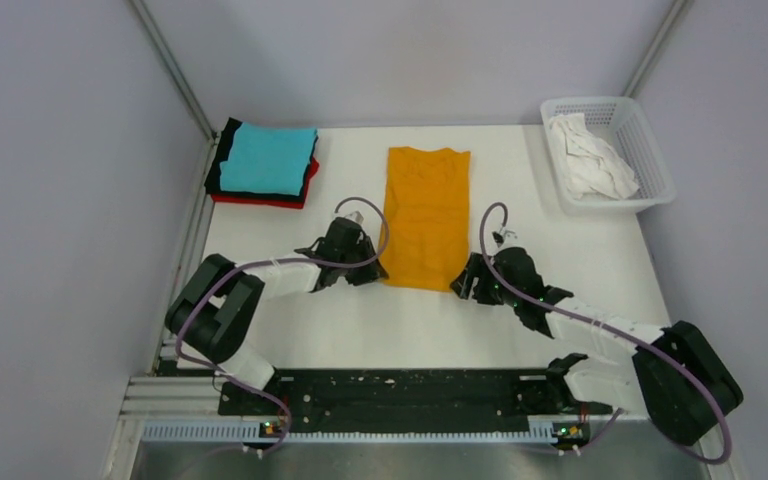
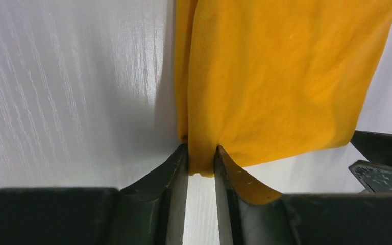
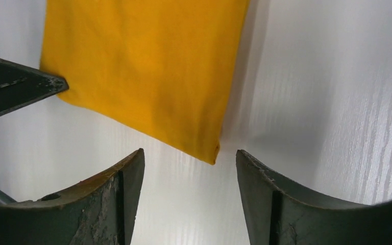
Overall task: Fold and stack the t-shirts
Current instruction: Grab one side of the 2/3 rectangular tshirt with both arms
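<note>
The folded orange-yellow cloth t-shirt [image 1: 426, 215] lies lengthwise mid-way across the white table [image 1: 580, 250]. The left hand [image 2: 201, 154] pinches its near-left corner. The right hand [image 3: 190, 153] gapes, the near-right corner just beyond its tips. A shallow bite there could slip and skew the fold.

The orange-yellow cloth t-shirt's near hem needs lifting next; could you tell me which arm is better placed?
Left: the left tool pinches the orange-yellow cloth t-shirt's near corner; the right tool stands open around the other corner.

No legible text or markings
</note>
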Tool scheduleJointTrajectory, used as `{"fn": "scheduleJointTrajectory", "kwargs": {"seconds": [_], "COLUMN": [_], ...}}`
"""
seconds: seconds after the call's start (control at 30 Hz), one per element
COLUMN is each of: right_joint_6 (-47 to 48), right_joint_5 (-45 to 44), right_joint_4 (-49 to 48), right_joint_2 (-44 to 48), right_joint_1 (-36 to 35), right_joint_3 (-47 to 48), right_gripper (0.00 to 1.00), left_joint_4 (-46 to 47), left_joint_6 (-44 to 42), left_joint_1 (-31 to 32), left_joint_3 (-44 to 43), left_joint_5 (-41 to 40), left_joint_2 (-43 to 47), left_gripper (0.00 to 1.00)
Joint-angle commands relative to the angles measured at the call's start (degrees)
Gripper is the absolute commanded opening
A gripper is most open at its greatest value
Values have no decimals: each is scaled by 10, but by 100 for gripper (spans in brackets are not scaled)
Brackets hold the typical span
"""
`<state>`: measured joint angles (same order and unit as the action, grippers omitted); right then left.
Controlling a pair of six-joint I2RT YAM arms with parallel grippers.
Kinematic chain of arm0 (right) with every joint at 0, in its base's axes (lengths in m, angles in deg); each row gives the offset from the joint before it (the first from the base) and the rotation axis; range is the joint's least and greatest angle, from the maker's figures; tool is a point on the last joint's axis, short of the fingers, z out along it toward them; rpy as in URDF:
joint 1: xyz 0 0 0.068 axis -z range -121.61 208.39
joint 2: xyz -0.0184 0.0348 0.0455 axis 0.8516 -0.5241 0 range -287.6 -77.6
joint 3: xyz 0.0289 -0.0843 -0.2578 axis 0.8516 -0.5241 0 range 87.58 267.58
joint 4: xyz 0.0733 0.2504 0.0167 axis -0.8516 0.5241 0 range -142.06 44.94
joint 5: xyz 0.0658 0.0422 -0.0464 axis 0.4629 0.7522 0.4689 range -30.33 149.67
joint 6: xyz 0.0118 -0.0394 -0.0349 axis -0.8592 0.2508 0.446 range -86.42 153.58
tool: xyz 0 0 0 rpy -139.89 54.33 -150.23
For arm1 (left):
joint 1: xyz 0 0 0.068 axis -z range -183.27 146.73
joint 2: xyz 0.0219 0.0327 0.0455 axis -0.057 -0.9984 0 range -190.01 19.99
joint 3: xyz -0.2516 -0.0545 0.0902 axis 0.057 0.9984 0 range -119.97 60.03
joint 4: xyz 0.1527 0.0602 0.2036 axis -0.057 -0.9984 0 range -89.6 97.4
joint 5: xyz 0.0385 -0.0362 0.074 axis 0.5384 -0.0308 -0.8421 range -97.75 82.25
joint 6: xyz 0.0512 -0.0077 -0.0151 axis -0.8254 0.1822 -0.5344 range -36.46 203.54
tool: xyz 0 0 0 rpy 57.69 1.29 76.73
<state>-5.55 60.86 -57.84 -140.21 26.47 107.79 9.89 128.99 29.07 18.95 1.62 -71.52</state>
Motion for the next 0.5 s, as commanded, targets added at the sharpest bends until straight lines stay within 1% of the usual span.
{"fn": "scheduleJointTrajectory", "kwargs": {"seconds": [0.0, 0.07, 0.13, 0.23, 0.33, 0.37, 0.4, 0.43, 0.47], "right_joint_6": [0, 5, 11, 12, 14, 15, 16, 15, 15], "right_joint_5": [3, 7, -3, -26, -19, -15, -2, 9, 16], "right_joint_4": [-27, -38, -45, -50, -44, -47, -51, -55, -56], "right_joint_2": [-57, -77, -91, -101, -109, -110, -110, -111, -111], "right_joint_1": [3, 3, 4, 4, 3, 4, 4, 3, 4], "right_joint_3": [34, 34, 29, 25, 32, 32, 31, 28, 26], "right_gripper": [62, 59, 49, 46, 39, 33, 25, 13, 4], "left_joint_4": [-18, -16, -16, -14, -22, -21, -20, -18, -17], "left_joint_6": [0, 2, 6, 6, 5, 7, 7, 8, 9], "left_joint_1": [4, 4, 4, 4, 4, 4, 5, 5, 5], "left_joint_3": [-6, -7, -11, -13, -14, -13, -10, -7, -4], "left_joint_5": [-18, -18, -16, -21, -27, -26, -26, -24, -25], "left_joint_2": [-19, -27, -34, -40, -42, -41, -39, -37, -33], "left_gripper": [27, 22, 17, 15, 4, 0, 0, 0, 0]}}
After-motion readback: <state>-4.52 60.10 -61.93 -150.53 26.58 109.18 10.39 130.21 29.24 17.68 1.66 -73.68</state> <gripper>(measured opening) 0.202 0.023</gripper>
